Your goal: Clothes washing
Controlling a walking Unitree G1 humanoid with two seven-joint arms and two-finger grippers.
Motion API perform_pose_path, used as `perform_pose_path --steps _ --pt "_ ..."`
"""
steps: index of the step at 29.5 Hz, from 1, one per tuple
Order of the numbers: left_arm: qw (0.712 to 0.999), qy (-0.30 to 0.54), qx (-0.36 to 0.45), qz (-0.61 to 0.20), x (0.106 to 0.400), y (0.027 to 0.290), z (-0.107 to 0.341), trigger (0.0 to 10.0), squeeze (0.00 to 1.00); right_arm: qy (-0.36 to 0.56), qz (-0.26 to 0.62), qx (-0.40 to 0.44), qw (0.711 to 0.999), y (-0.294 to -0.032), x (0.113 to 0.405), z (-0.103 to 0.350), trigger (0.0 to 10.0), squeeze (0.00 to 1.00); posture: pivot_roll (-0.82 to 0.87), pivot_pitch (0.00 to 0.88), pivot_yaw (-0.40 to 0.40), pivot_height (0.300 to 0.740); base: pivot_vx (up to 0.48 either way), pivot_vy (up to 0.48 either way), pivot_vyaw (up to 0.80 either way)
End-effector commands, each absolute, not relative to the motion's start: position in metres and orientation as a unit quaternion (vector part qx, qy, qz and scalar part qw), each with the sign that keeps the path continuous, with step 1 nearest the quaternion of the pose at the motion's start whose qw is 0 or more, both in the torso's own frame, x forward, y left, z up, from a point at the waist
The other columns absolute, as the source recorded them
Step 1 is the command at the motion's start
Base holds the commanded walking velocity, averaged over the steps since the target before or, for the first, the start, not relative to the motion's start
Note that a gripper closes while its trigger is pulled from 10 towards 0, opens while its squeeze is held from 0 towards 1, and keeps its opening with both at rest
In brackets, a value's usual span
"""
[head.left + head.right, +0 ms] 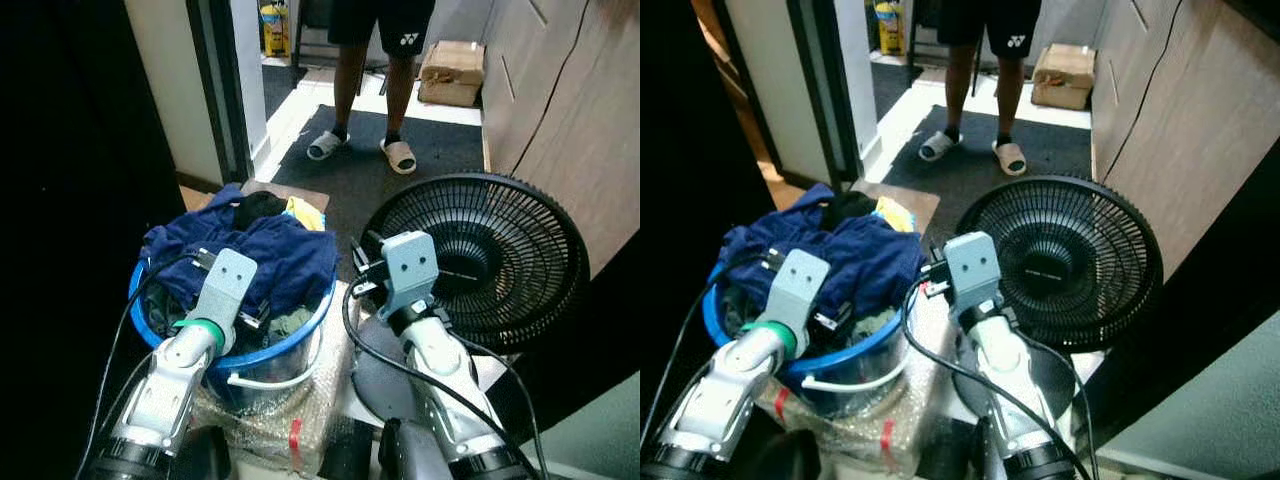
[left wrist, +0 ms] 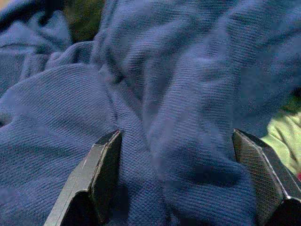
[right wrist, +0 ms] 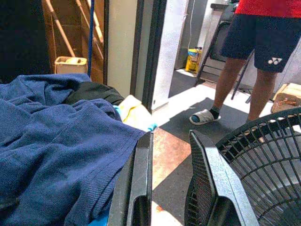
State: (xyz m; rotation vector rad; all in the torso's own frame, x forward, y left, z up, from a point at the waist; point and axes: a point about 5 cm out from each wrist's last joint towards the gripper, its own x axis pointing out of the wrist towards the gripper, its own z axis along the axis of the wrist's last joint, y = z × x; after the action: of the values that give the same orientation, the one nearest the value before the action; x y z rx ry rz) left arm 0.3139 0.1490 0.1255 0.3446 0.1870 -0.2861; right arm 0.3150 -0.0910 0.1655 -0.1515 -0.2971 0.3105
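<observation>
A round blue basket (image 1: 292, 343) stands in front of me, heaped with clothes. A dark blue knit garment (image 1: 270, 255) lies on top, with black (image 1: 258, 208) and yellow (image 1: 305, 212) pieces behind it. My left gripper (image 2: 175, 134) is down in the heap, open, its fingers (image 2: 106, 162) pressed into the blue garment with a fold of it between them. My right gripper (image 3: 170, 134) hovers open beside the basket's right rim, between the basket and the fan, with nothing between its fingers.
A black floor fan (image 1: 490, 260) stands close on the right. A person (image 1: 375, 70) in sandals stands on a dark mat ahead. Behind them lies a cardboard box (image 1: 452, 72). A door frame (image 1: 215, 90) is at left and wooden cabinets (image 1: 570, 120) at right. Bubble wrap (image 1: 270, 420) lies under the basket.
</observation>
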Motion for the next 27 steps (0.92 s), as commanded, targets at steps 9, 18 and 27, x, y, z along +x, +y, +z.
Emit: perform_pose_path --steps 9,18,27 --pt "0.966 0.104 0.167 -0.169 0.307 0.148 0.119 0.0 0.00 -0.141 0.145 -0.076 0.976 -0.096 0.315 0.160 10.0 0.00 0.10 0.026 0.027 0.534 0.000 0.000 0.00" --pt "0.972 0.096 0.140 -0.160 0.306 0.143 0.124 0.0 0.00 -0.141 0.142 -0.077 0.977 -0.096 0.314 0.158 10.0 0.00 0.09 0.019 0.034 0.534 0.000 0.000 0.00" --pt "0.975 0.079 0.131 -0.161 0.305 0.143 0.129 0.0 0.00 -0.142 0.139 -0.077 0.977 -0.097 0.314 0.157 10.0 0.00 0.09 0.015 0.035 0.534 0.000 0.000 0.00"
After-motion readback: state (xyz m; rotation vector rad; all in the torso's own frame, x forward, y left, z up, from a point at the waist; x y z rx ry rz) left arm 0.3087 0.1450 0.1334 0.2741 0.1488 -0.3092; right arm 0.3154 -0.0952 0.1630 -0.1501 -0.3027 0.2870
